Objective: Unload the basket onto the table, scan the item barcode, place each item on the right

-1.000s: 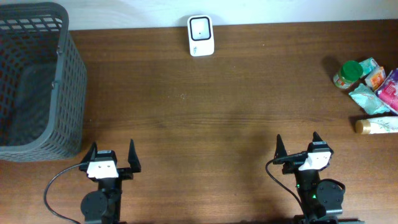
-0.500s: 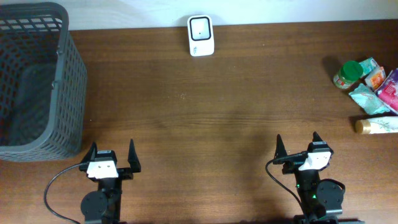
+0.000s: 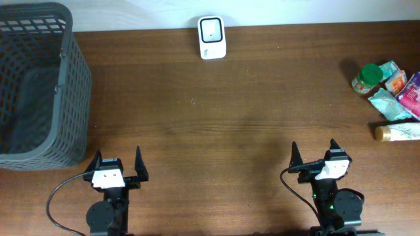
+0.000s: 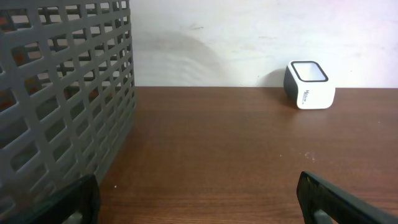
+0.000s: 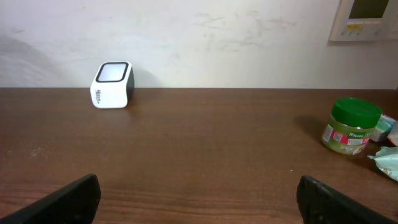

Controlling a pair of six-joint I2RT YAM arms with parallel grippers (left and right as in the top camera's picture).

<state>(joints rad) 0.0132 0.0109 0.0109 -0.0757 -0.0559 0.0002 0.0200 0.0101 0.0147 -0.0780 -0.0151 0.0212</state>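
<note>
A small white barcode scanner (image 3: 212, 37) with a pale, dark-rimmed window stands at the table's far edge, centre; it also shows in the left wrist view (image 4: 308, 85) and the right wrist view (image 5: 112, 85). A cluster of items lies at the far right: a green-lidded jar (image 3: 366, 78) (image 5: 350, 126), teal and pink packets (image 3: 383, 102) and a tube (image 3: 398, 132). My left gripper (image 3: 119, 162) (image 4: 199, 198) and my right gripper (image 3: 314, 152) (image 5: 199, 198) both rest open near the front edge, nothing between their fingers.
A tall grey mesh basket (image 3: 35, 85) (image 4: 56, 106) stands at the left side of the wooden table, close beside the left arm. A white wall runs behind the table, with a wall panel (image 5: 367, 18) at upper right.
</note>
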